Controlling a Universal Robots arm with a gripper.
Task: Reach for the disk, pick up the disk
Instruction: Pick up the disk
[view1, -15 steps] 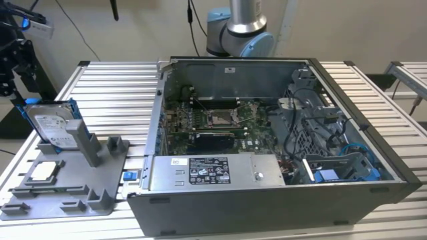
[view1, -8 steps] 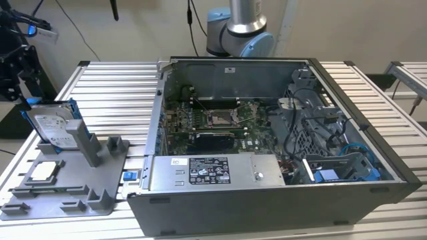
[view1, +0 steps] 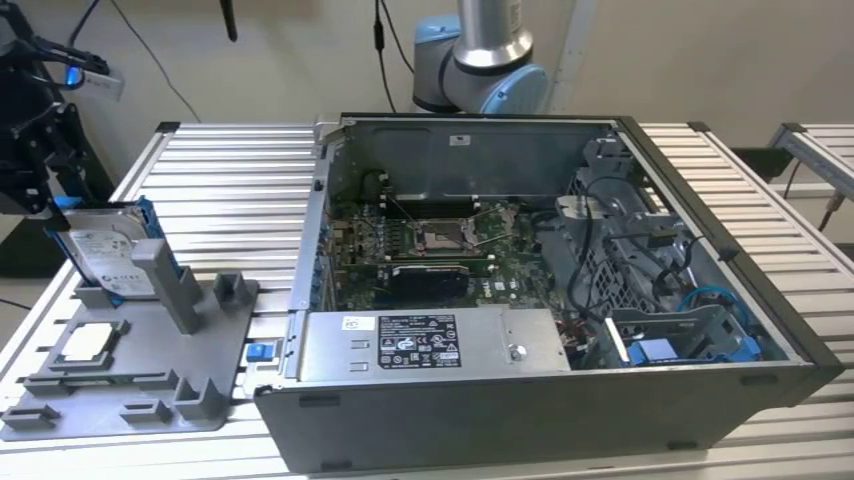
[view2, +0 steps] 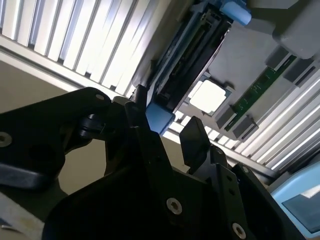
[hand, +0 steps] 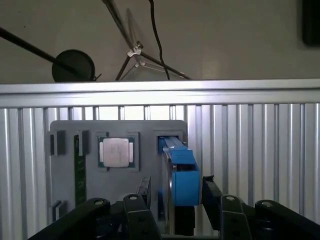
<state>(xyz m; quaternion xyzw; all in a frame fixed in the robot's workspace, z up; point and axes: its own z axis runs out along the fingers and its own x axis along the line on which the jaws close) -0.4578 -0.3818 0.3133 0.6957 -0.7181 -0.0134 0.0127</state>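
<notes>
Pincer (view1: 59, 212) (hand: 176, 186) (view2: 166, 114): black, at the exterior view's far left, down at disk's top edge. Fingers (hand: 146, 187) apart, one each side of the disk in both wrist views; not clamped, gap shows on at least one side.
Disk (view1: 114, 258) (hand: 180, 172) (view2: 190, 60): silver-grey w/ white label, blue caddy round it. Stands on edge in a slot of the holder.
Holder (view1: 127, 405): grey moulded tray w/ posts, on the desk (view1: 214, 180), just beside the PC case.
Chip (view1: 87, 342) (hand: 116, 151) (view2: 209, 96): square, silver, flat in a holder recess, near disk but apart.
Green board strip (hand: 79, 165): in holder, on far side of chip from disk.
PC case (view1: 534, 425): open, mainboard & cables showing, to the exterior view's right of holder.
Arm base (view1: 481, 60): behind case.
</notes>
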